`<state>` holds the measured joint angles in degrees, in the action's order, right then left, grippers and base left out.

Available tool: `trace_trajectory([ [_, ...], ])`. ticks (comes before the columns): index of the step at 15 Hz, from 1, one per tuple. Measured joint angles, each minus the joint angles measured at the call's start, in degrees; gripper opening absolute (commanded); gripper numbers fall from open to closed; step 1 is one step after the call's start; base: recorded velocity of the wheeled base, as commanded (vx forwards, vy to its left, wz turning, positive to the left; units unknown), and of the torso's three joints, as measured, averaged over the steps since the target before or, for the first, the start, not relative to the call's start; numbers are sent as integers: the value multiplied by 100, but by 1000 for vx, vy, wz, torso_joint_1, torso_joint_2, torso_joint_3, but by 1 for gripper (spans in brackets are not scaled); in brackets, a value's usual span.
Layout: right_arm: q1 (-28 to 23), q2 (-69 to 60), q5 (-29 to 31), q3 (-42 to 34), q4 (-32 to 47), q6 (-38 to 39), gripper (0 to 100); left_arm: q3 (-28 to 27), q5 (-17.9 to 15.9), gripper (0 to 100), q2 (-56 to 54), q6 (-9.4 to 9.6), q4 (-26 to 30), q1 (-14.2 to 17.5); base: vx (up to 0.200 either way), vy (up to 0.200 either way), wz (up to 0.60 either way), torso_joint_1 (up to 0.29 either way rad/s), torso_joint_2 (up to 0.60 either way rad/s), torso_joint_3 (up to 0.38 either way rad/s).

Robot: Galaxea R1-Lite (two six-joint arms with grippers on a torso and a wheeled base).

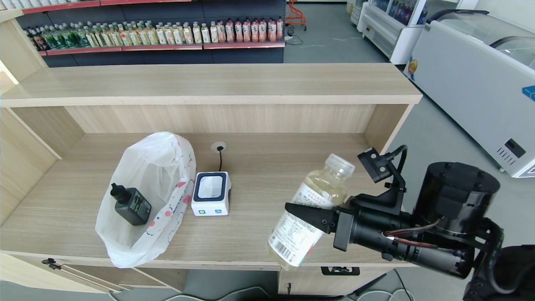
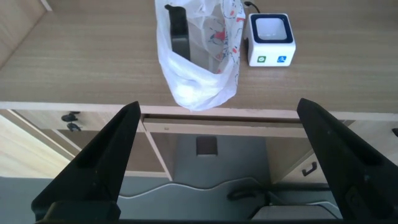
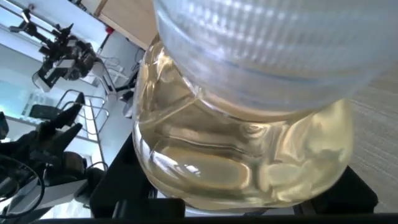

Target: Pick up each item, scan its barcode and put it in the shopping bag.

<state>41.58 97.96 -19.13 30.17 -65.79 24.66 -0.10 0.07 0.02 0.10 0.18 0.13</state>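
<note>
1. Wooden desk sits below a raised ledge, with shelves of drinks behind.
2. White shopping bag lies open near the desk's front left corner.
3. Tilted clear bottle of pale liquid hangs over the front edge toward the right, clenched in my right fingers.
4. My left fingers are released, spread wide off the front edge.
5. Scanner stands just beside the bag.
6. Dark bottle lies inside the bag.
</note>
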Motion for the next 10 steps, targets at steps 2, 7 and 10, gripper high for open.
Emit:
trace_trajectory([
  [2, 59, 129, -143, -176, -411, 235, 0, 0, 0, 100, 0, 0, 0, -2, 0, 0, 0, 0, 0, 0],
  [7, 161, 302, -383, -294, -597, 276, 0, 0, 0, 100, 0, 0, 0, 0, 0, 0, 0, 0, 0, 0],
  [10, 199, 542, -389, -330, -1084, 265, 0, 0, 0, 100, 0, 0, 0, -2, 0, 0, 0, 0, 0, 0],
])
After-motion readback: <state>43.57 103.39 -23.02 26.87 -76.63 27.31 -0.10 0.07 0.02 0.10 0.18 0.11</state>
